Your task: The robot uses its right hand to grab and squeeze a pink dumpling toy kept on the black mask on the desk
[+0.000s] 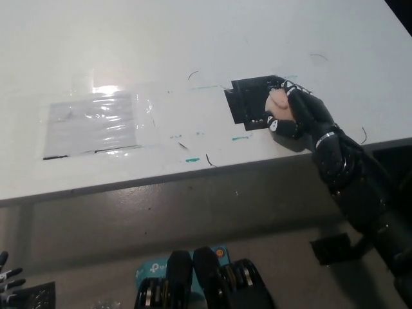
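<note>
Pink dumpling toy sits clasped in right hand over black mask.

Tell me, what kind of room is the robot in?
Probably a lab or test room. A plain white desk carries pen scribbles, a taped clear sheet and a black mask marking a spot, where the right hand grips a pink toy. The left hand rests at bottom left.

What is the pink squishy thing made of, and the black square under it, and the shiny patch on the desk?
The small pink dumpling toy looks like soft matte rubber or foam; the black right hand wraps it. The flat black square mask seems dull tape or paper, no shine. The clear glossy rectangular film looks like plastic: it glares and wrinkles. The black left hand rests at lower left.
</note>
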Tool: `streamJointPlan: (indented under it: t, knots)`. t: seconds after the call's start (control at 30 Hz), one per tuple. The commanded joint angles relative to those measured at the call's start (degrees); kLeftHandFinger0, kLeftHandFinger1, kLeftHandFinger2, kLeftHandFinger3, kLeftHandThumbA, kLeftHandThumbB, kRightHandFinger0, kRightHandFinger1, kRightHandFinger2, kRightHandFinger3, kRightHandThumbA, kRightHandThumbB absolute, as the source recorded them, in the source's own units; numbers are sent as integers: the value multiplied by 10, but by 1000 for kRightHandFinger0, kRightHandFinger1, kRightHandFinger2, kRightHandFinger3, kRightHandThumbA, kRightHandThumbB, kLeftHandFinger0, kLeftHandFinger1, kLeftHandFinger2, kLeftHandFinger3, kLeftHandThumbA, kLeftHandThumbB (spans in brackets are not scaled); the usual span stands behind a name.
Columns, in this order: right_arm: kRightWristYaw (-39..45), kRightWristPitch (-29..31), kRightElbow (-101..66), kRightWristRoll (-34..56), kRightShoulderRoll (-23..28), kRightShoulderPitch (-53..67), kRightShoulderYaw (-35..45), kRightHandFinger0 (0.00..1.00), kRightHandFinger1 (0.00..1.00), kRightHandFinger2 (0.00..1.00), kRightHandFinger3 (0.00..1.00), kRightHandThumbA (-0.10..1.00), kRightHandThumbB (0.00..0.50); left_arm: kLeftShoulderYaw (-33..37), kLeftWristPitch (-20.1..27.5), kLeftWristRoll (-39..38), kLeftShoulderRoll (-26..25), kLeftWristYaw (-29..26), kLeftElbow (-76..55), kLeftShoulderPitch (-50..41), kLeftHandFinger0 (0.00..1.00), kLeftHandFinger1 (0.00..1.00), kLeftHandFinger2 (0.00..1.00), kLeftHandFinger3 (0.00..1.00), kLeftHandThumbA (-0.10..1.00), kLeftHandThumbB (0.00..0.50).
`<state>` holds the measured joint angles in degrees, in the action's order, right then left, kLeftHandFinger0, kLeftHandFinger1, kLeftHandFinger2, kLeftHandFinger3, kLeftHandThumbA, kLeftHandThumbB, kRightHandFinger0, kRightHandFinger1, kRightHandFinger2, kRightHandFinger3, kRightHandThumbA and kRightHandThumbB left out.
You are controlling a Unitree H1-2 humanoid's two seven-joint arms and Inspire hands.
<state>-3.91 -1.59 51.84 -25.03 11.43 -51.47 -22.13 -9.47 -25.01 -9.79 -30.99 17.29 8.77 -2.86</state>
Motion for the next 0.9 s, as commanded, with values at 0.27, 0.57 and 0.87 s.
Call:
streamJointPlan:
  t: [0.27, 0.57, 0.87]
  knots:
    - [3, 132, 7, -43, -13, 21, -69, 17, 142, 184, 364, -100, 0, -9, 22, -5, -15, 11, -4, 8, 615, 755, 852, 873, 1000, 106]
    - [-253, 255, -21, -79, -12, 40, -32, 0, 282, 611, 395, -100, 138, -11, 9, -5, -16, 7, -11, 7, 665, 781, 878, 908, 1000, 118]
    - [-333, 285, -113, -96, 12, 23, 3, 0, 209, 633, 409, -100, 123, -15, 9, -9, -13, 6, -14, 4, 671, 790, 895, 926, 1000, 121]
